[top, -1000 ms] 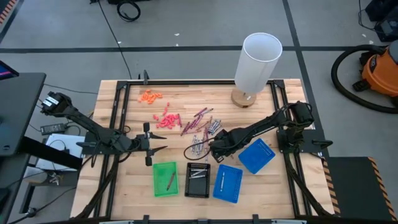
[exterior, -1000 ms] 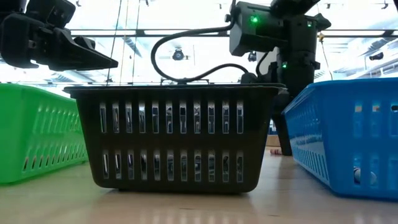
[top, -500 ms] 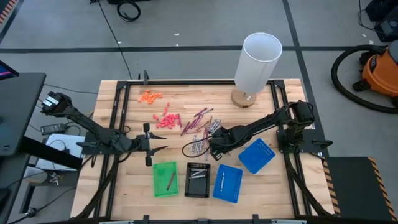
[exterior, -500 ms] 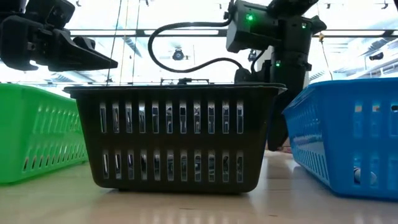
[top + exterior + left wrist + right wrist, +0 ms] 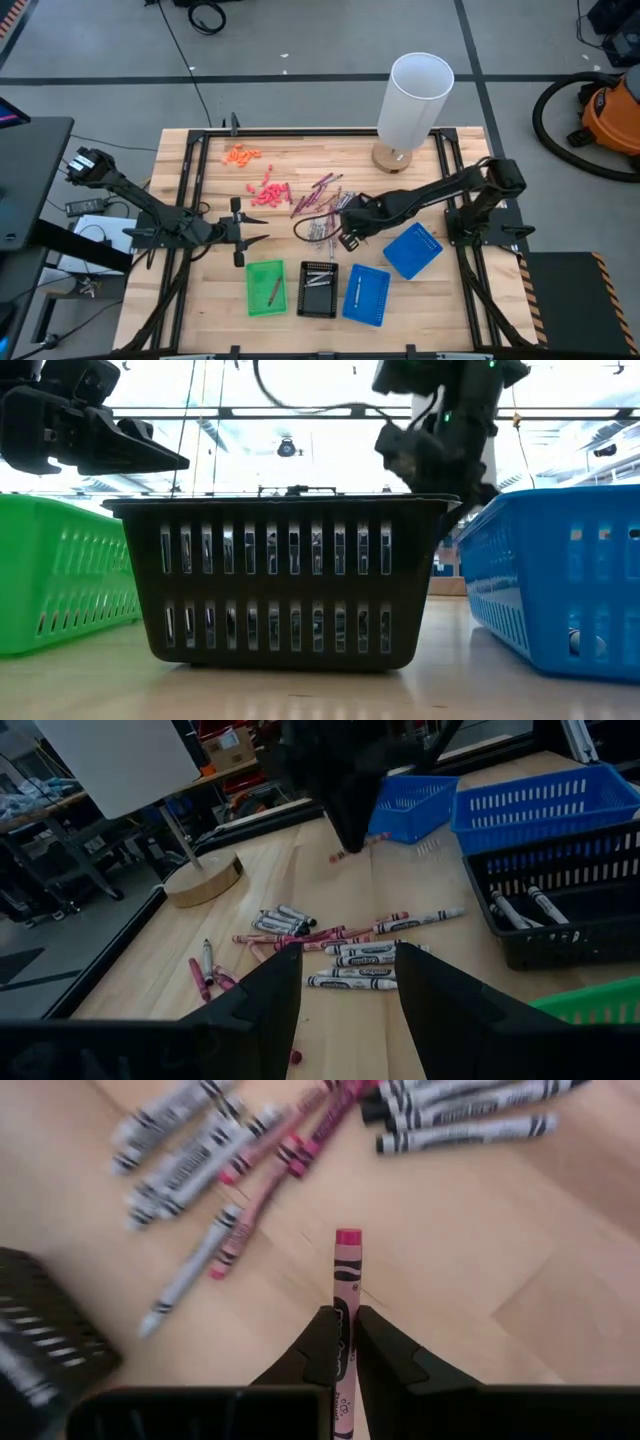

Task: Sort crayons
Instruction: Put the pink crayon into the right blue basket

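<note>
Many thin crayons, dark red and silvery grey, lie in a loose heap on the wooden table; they also show in the left wrist view. My right gripper hangs over the heap's near side, shut on one pink crayon. My left gripper is open and empty, left of the heap and above the table; its fingers point toward the heap. My right gripper pinches the pink crayon between its two fingers, on its wrapped shaft. The fingers lie along the crayon, whose pink end sticks out ahead of the fingertips. The crayon is lifted clear of the table.
Near the front edge stand a green tray, a black tray holding grey crayons, and a blue tray; a second blue tray stands right of the gripper. A white cylinder stands far right. Orange bits and coral-pink bits lie far left.
My right gripper has risen from the table beside the crayon heap and moved slightly toward the far edge.
</note>
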`<move>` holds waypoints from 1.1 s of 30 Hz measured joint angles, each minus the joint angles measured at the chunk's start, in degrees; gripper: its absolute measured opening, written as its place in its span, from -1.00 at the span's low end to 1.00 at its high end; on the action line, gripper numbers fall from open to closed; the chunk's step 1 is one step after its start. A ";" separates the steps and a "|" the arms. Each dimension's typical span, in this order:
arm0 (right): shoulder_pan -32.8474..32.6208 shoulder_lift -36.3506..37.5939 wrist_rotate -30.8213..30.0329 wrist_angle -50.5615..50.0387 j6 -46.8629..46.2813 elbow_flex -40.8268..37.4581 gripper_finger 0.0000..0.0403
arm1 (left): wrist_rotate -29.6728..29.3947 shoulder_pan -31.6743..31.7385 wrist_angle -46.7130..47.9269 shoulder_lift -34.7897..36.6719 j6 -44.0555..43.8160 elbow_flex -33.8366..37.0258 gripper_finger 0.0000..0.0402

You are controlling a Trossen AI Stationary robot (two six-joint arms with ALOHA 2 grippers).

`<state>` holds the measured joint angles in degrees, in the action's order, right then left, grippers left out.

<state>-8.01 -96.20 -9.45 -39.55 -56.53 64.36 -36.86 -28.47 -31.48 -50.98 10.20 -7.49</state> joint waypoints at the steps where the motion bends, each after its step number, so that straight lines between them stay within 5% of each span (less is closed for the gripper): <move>1: 0.00 0.99 0.14 0.02 0.10 0.00 -0.85 | 0.00 0.00 0.00 0.00 -0.02 0.00 -0.14; 14: -3.24 10.68 5.75 1.84 -3.75 0.04 -0.83 | 0.00 0.00 0.02 0.00 -0.02 0.00 -0.14; 33: -13.55 11.97 6.10 7.22 -10.59 0.07 -0.83 | 0.00 0.00 0.02 0.02 0.56 0.00 -0.14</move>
<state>-21.56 -84.23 -3.35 -32.33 -67.13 64.42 -36.86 -28.47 -31.46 -50.97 10.75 -7.49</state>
